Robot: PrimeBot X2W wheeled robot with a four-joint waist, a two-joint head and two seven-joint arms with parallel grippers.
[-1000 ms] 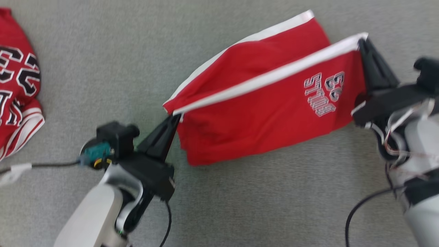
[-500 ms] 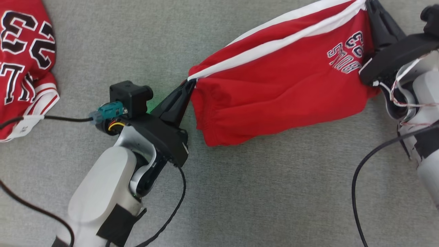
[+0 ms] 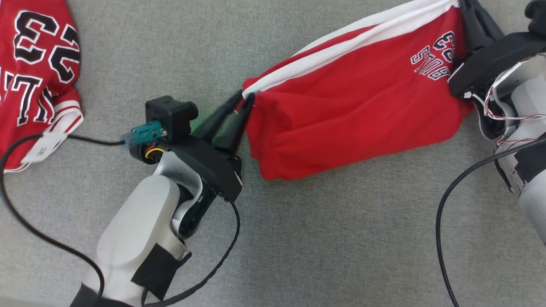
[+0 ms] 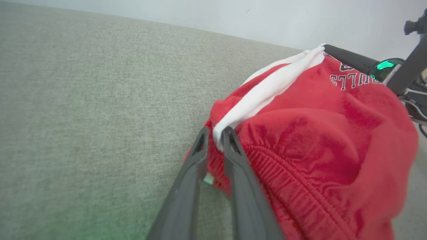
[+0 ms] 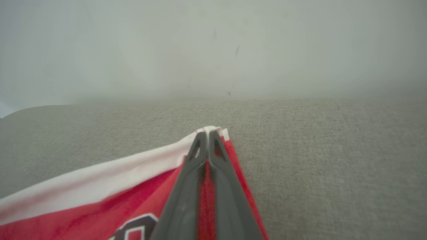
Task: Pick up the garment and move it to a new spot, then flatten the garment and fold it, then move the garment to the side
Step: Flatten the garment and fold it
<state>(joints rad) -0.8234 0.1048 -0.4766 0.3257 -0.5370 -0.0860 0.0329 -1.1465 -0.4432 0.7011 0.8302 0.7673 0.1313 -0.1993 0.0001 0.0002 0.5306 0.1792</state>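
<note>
The garment [image 3: 354, 106] is a pair of red shorts with a white side stripe and a printed logo, lying folded across the grey surface. My left gripper [image 3: 244, 97] is at its left corner with the fingers slightly apart. In the left wrist view the white stripe's end [image 4: 218, 133] sits between the parted tips of the left gripper [image 4: 215, 131]. My right gripper [image 3: 463, 6] is at the garment's top right corner. In the right wrist view the right gripper [image 5: 207, 133] is shut on the white-edged corner of the garment [image 5: 83, 190].
A second red jersey [image 3: 34, 64] with black numerals lies at the upper left. Black cables [image 3: 213, 264] trail from both arms over the grey fabric surface [image 3: 320, 238]. A pale wall [image 5: 213, 50] stands behind the surface.
The left gripper's fingers have parted from shut around the garment's corner. The head view has shifted. The two layers of the shorts now lie closer together.
</note>
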